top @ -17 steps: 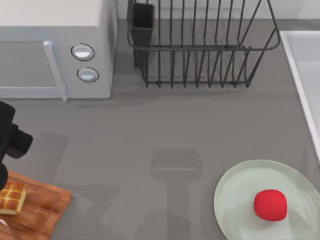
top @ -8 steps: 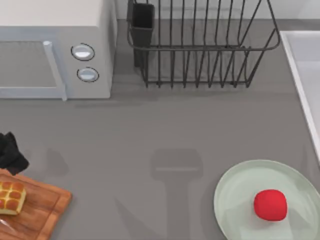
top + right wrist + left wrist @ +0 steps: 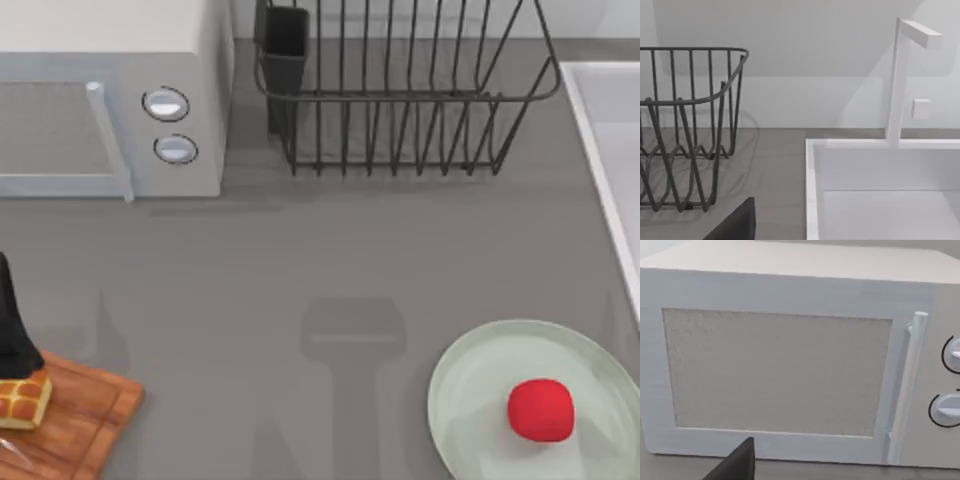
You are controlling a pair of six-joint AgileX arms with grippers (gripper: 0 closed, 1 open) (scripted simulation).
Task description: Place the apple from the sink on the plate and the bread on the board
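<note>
Apple [image 3: 541,409]: rests on the mint-green plate [image 3: 470,385], near right of the worktop [image 3: 330,260].
Bread [image 3: 22,400]: sits on the wooden board [image 3: 85,420], near left corner.
Left claw [image 3: 12,325]: at the left edge, just over the bread's far side; whether its fingers are apart I cannot tell.
Sink [image 3: 600,150]: right edge.
Microwave [image 3: 110,95]: far left.
Dish rack [image 3: 400,85]: far middle.

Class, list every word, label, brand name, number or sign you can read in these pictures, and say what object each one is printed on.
None: no readable text in any view.
White box-shaped microwave: blank door; its two round knobs carry no numbers.
Reddish-brown wooden cutting board, pale mint-green round plate, white sink: unmarked.
</note>
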